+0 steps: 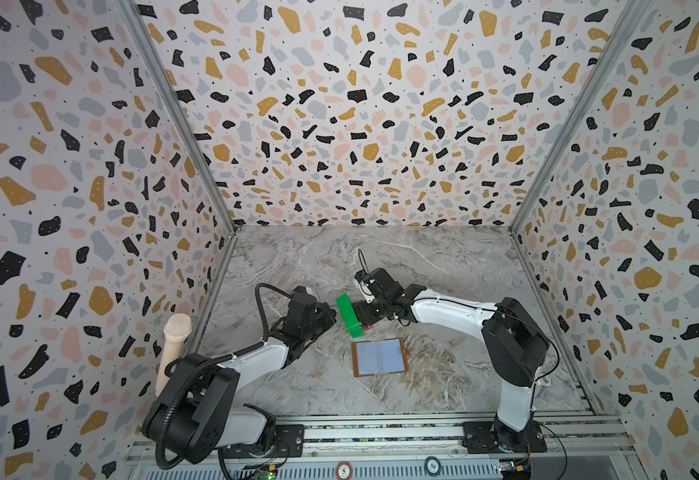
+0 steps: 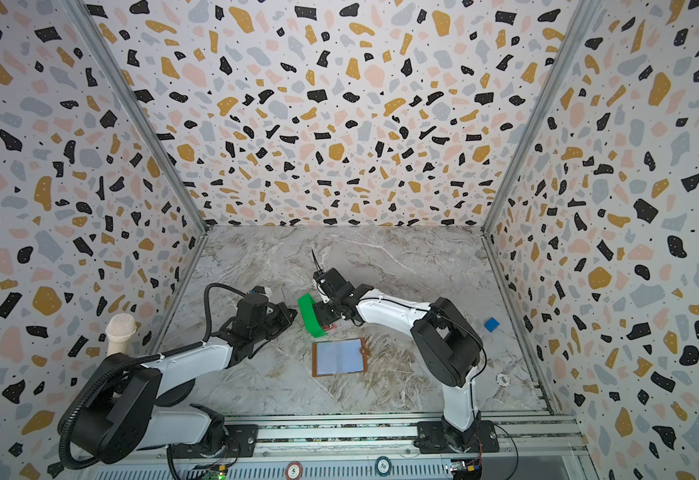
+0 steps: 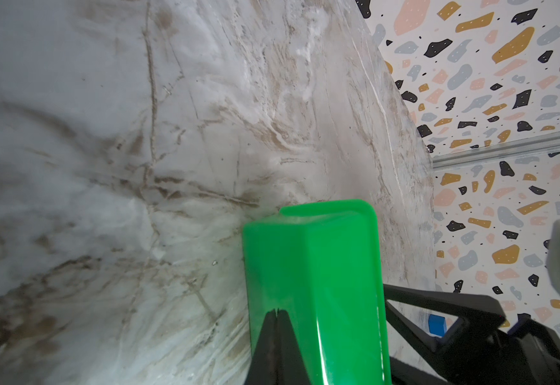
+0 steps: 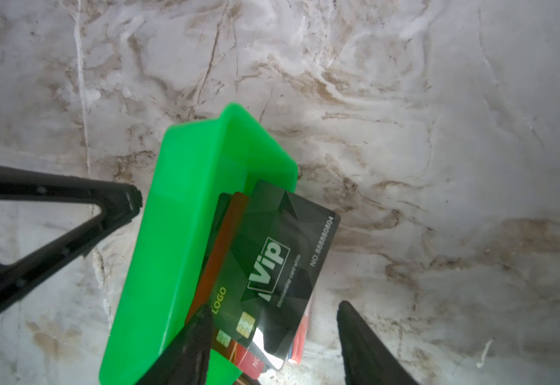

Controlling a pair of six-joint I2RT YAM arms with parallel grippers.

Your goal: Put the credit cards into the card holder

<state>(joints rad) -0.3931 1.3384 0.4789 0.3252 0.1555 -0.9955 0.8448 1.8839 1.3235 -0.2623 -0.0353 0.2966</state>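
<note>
The green tray stands tipped on its side at mid-table. The credit cards lean in its hollow, a black VIP card on top of red ones, their lower ends spilling onto the marble. A red card edge shows beside the tray. My right gripper is open and straddles the cards' near end; one finger lies against them, the other stands apart over the table. My left gripper is shut, its tips against the tray's outer bottom. The card holder lies open and flat, nearer the front, with bluish sleeves up.
A small blue cube and a white chip lie near the right wall. A beige microphone stands by the left wall. Two chips rest on the front rail. Patterned walls close in three sides.
</note>
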